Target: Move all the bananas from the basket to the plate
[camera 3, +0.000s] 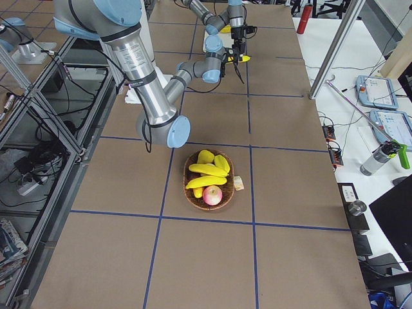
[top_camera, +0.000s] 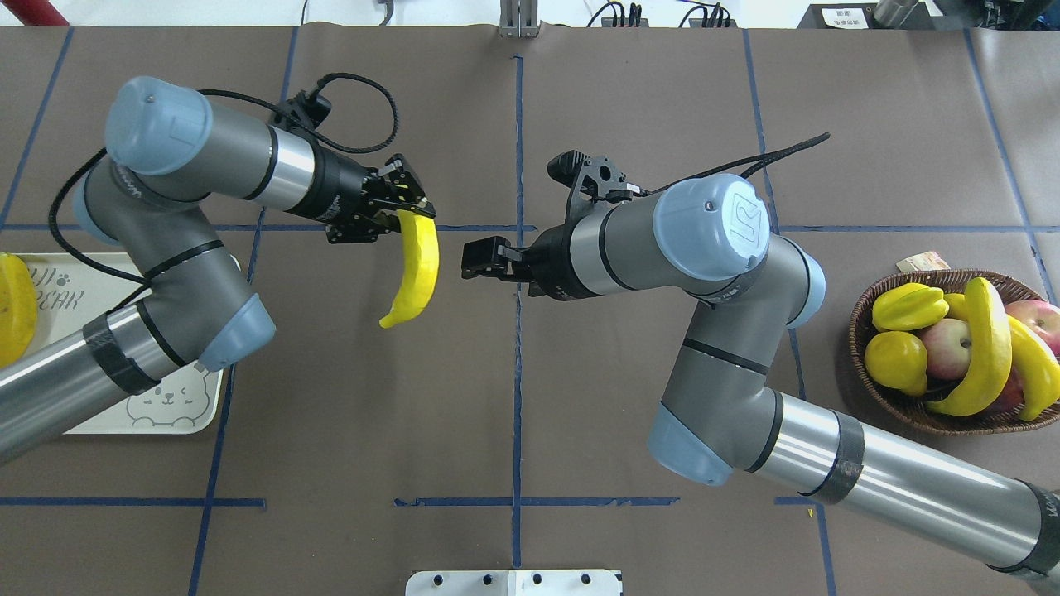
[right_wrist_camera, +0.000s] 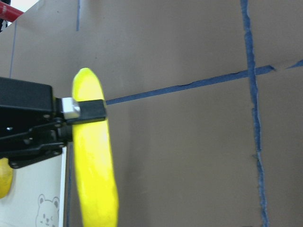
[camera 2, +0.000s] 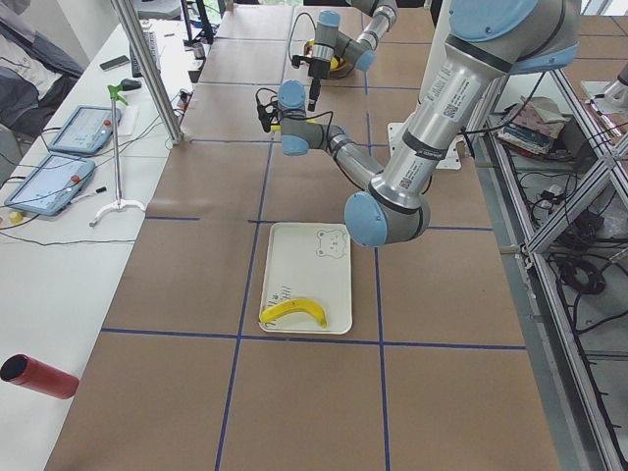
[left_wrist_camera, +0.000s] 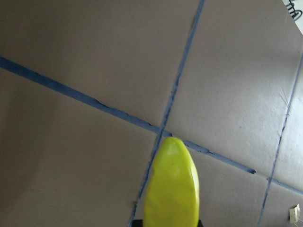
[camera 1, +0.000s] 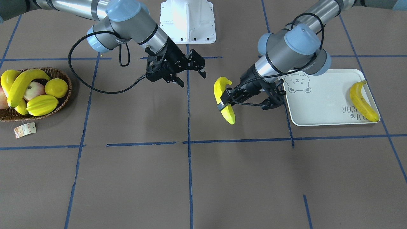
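Note:
My left gripper [camera 1: 224, 101] [top_camera: 406, 211] is shut on a yellow banana [camera 1: 226, 112] [top_camera: 416, 269] [left_wrist_camera: 173, 189] and holds it above the table's middle, apart from the plate. Another banana [camera 1: 362, 101] lies at the far end of the pale plate [camera 1: 321, 105] [top_camera: 99, 424] with the bear drawing. Two more bananas [camera 1: 22, 84] [top_camera: 985, 348] rest on other fruit in the wicker basket [camera 1: 38, 116] [top_camera: 944, 420]. The right gripper [camera 1: 192, 78] [top_camera: 469, 258] stands open and empty, facing the held banana [right_wrist_camera: 94, 161] across the centre line.
The basket also holds a lemon [camera 1: 56, 87], a starfruit [camera 1: 42, 105] and apples [camera 1: 33, 90]. A paper tag [camera 1: 24, 129] lies in front of it. The robot's white base [camera 1: 187, 20] sits at the table's edge. Blue tape lines grid the brown tabletop.

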